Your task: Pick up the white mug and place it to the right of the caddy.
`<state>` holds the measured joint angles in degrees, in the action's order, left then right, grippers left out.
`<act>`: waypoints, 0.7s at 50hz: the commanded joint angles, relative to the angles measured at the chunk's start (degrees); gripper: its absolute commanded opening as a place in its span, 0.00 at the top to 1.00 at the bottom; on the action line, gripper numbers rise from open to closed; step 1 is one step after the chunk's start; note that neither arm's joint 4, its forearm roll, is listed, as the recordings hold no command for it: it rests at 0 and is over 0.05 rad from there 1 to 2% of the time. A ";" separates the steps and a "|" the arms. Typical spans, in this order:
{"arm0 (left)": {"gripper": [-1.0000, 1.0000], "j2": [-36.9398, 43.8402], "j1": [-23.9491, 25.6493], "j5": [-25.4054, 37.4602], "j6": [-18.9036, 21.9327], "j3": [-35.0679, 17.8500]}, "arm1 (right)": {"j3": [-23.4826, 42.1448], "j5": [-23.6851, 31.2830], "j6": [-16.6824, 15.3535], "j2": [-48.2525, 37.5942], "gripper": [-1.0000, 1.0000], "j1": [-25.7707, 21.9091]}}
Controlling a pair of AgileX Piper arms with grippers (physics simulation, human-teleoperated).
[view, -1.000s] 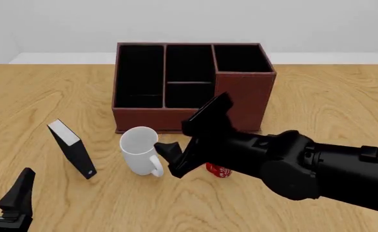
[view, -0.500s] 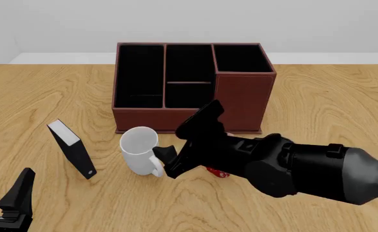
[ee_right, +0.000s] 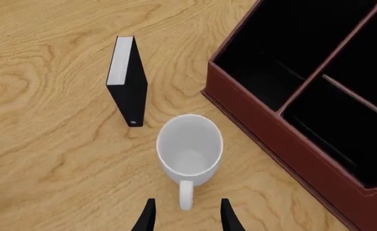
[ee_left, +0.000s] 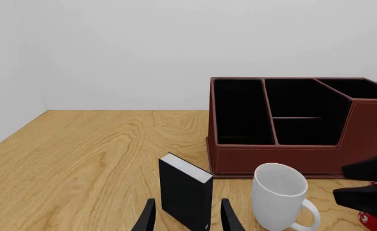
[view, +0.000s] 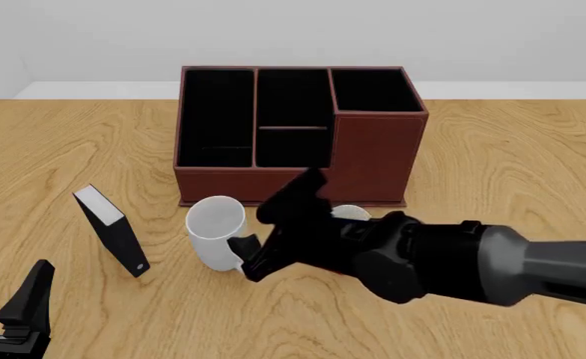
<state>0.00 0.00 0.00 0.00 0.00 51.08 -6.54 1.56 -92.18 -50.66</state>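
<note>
Right tool [ee_right: 184, 216] advanced; white mug [view: 215, 232] upright, handle seemingly nearward.

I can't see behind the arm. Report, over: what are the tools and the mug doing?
Right tool open, lined up on mug handle, not gripping. Left tool open, idle near the book box. Mug upright before caddy.

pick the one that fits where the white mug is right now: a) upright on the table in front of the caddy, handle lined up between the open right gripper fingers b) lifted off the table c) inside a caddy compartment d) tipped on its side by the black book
a: the white mug stands upright on the table in front of the caddy, its handle pointing toward the gap of the right gripper, whose fingers are apart.
</note>
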 commanded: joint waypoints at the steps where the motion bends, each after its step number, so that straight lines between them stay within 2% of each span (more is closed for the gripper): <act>1: 0.00 0.00 0.00 0.00 0.00 0.00 | 1.95 -0.08 0.44 -3.37 0.00 -0.43; 35: 0.00 0.00 0.00 0.00 0.00 0.00 | 3.11 -2.23 1.38 -10.28 0.00 -0.03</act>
<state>0.00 0.00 0.00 0.00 0.00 53.83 -8.18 2.69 -100.62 -50.60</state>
